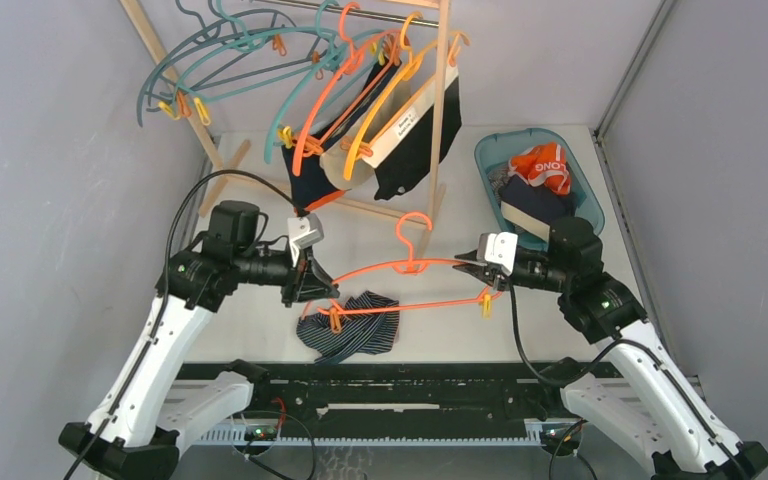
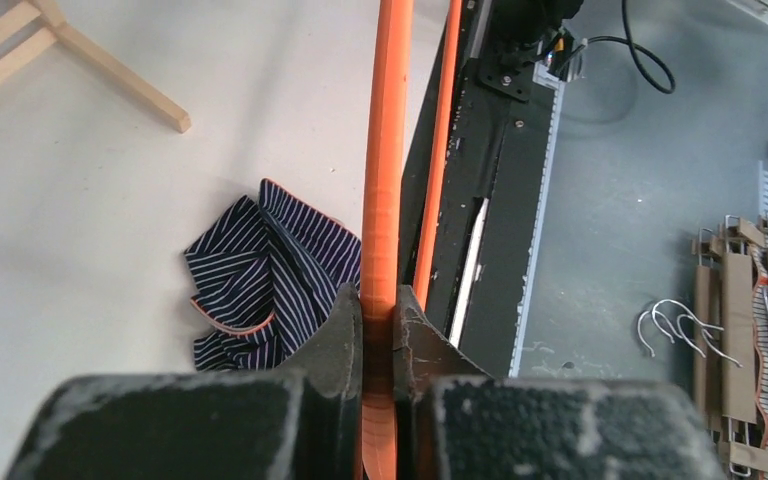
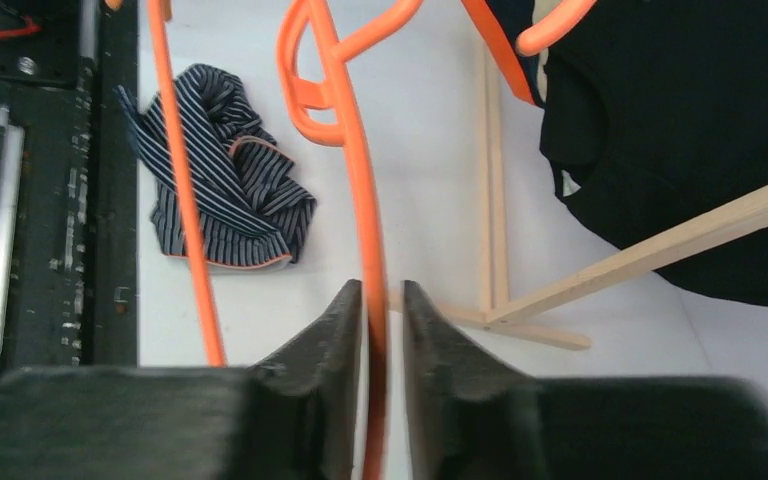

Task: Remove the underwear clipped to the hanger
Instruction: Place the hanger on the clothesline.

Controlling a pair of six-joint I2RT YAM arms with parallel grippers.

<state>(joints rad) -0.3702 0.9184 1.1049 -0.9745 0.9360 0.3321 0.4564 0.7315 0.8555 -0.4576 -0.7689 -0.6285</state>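
An orange hanger (image 1: 410, 268) hangs level above the table, held between both arms. My left gripper (image 1: 312, 288) is shut on its left arm, and the wrist view shows the jaws (image 2: 380, 300) pressed tight on the orange bar (image 2: 385, 150). My right gripper (image 1: 467, 268) is opening round the right arm (image 3: 360, 190), with only a sliver of light beside it (image 3: 382, 295). Navy striped underwear (image 1: 352, 328) lies crumpled on the table under the lower bar (image 2: 260, 270) (image 3: 225, 185). I cannot tell whether the orange clip (image 1: 335, 320) still grips it.
A wooden rack (image 1: 442, 110) at the back carries more hangers with black (image 1: 422, 135) and navy underwear (image 1: 305, 182), plus bare teal hangers (image 1: 220, 60). A teal basket (image 1: 490, 155) with clothes sits at the right. The black rail (image 1: 390, 385) runs along the near edge.
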